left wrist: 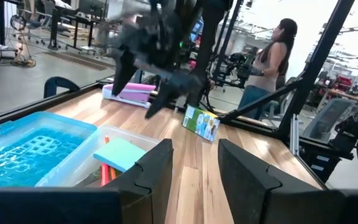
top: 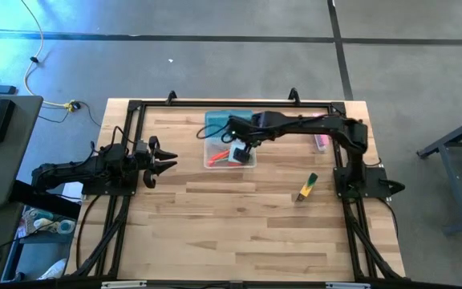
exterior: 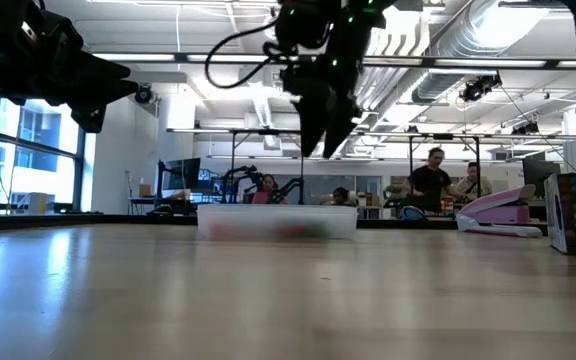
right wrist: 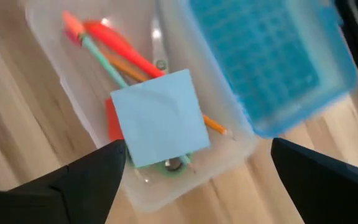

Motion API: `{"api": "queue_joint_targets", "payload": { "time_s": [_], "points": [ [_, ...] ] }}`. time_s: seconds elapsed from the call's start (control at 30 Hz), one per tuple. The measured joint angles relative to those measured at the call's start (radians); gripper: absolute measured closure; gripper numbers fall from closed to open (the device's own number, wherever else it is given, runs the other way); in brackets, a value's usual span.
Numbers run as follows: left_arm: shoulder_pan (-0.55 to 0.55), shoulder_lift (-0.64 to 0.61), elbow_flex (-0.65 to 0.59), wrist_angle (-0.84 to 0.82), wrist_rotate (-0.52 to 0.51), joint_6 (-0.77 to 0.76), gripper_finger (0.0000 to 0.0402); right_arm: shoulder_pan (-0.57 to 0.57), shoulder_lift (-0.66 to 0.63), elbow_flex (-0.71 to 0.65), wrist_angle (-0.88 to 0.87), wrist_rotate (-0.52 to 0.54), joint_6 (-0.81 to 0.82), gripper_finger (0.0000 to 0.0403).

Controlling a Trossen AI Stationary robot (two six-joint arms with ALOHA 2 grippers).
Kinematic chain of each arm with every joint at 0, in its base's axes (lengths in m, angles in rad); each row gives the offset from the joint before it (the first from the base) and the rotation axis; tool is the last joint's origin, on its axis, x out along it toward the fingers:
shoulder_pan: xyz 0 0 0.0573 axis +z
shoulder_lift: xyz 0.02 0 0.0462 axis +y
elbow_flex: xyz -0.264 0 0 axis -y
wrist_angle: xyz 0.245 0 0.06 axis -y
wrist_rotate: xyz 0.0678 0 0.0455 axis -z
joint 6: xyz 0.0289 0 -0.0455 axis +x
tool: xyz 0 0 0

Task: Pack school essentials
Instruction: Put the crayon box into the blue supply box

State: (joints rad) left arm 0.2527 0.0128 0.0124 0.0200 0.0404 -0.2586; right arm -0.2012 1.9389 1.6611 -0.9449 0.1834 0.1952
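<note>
A clear plastic box point(top: 215, 156) stands on the table near its far edge. Inside lie a light-blue notepad point(right wrist: 160, 118), an orange-red pen point(right wrist: 114, 40), thin pencils point(right wrist: 213, 124), green scissor handles point(right wrist: 176, 165) under the notepad, and something red point(right wrist: 112, 124). My right gripper point(top: 243, 150) hangs open above the box point(exterior: 276, 220), clear of it, with nothing in it point(right wrist: 197, 149). A small, colourful carton stands on the table to the right. My left gripper point(top: 169, 160) waits open left of the box.
The box's blue lid point(top: 229, 120) lies just beyond the box. A pink bar-shaped item point(top: 321, 142) rests by the right arm's frame. Black frame rails point(top: 127, 144) border the table. People stand in the room behind. Bare wood stretches over the near half.
</note>
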Motion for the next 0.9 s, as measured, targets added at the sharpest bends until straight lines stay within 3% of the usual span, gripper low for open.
{"api": "queue_joint_targets", "payload": {
  "time_s": [0.17,0.4,0.9],
  "points": [
    [0.000,0.000,0.000,0.000,0.000,0.000,0.0284,0.005,-0.078,0.000,-0.043,0.004,0.325,0.0013],
    [0.000,0.000,0.000,0.000,0.000,0.000,0.0284,0.072,-0.120,0.000,-0.153,0.136,0.771,0.0013],
    [0.000,0.000,0.000,0.000,0.000,0.000,0.0284,0.301,-0.120,0.000,-0.544,0.236,1.494,0.0013]
  ]
}}
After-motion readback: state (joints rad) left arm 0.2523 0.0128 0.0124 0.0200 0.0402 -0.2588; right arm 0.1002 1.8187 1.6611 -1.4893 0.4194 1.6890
